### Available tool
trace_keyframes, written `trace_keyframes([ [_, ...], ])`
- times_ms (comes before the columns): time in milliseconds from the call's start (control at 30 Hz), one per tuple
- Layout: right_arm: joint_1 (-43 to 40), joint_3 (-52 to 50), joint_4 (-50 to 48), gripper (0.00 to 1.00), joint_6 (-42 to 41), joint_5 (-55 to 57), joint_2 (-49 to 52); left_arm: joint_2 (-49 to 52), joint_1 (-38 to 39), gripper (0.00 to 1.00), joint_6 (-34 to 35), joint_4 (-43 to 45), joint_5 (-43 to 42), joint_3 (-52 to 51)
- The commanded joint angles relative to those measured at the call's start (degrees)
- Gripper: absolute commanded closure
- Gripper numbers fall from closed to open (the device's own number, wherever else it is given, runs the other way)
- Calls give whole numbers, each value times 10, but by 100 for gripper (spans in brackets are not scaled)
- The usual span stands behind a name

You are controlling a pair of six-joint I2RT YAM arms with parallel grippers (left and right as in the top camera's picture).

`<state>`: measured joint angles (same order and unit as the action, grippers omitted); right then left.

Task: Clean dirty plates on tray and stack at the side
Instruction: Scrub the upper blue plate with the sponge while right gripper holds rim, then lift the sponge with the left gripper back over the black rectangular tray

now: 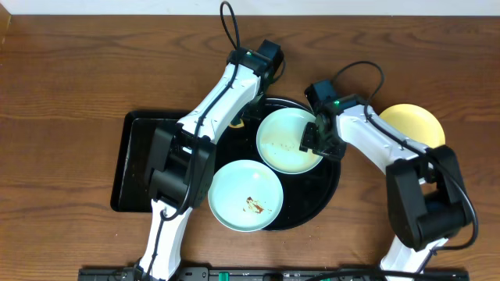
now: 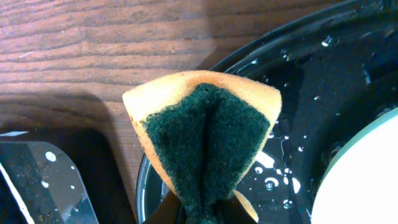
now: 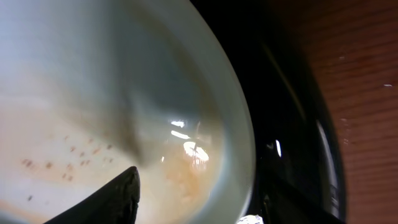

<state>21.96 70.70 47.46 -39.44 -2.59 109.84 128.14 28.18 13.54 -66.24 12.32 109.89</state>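
Right jaws apparently straddling upper blue plate rim; left jaws pinching sponge.

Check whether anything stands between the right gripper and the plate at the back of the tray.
Nothing visible does. The right gripper sits at the right rim of that pale blue plate, with one finger over its smeared inside.

Wooden table pictured: round black tray laid centrally, rectangular tray just beside its left, yellow plate placed right.
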Motion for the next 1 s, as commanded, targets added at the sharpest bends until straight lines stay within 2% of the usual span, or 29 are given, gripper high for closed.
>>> trace_keyframes([
  [0, 3, -3, -10, 46, -23, -6, 28, -16, -4, 88, 1, -9, 1, 7],
  [100, 2, -3, -20, 61, -34, -9, 46, -16, -4, 87, 1, -10, 1, 7],
  [167, 2, -3, -27, 91, -37, -9, 55, -16, -4, 87, 0, -10, -3, 7],
  [200, 3, -3, -31, 99, -39, -9, 56, -16, -4, 87, 0, -10, -12, 7],
  [267, 2, -3, -40, 99, -43, -2, 56, -16, -4, 85, 0, -10, -24, 7],
  [567, 3, -3, -52, 98, -17, 41, 46, -16, -4, 84, 0, -11, -42, 7],
  [633, 3, -3, -50, 98, -13, 47, 38, -16, -4, 92, -2, -12, -42, 7],
  [833, 3, -3, -39, 99, -9, 57, 10, -26, -22, 92, -2, -12, -41, 7],
  [967, 2, -3, -33, 99, -9, 58, 7, -51, -61, 92, -1, -15, -44, 7],
])
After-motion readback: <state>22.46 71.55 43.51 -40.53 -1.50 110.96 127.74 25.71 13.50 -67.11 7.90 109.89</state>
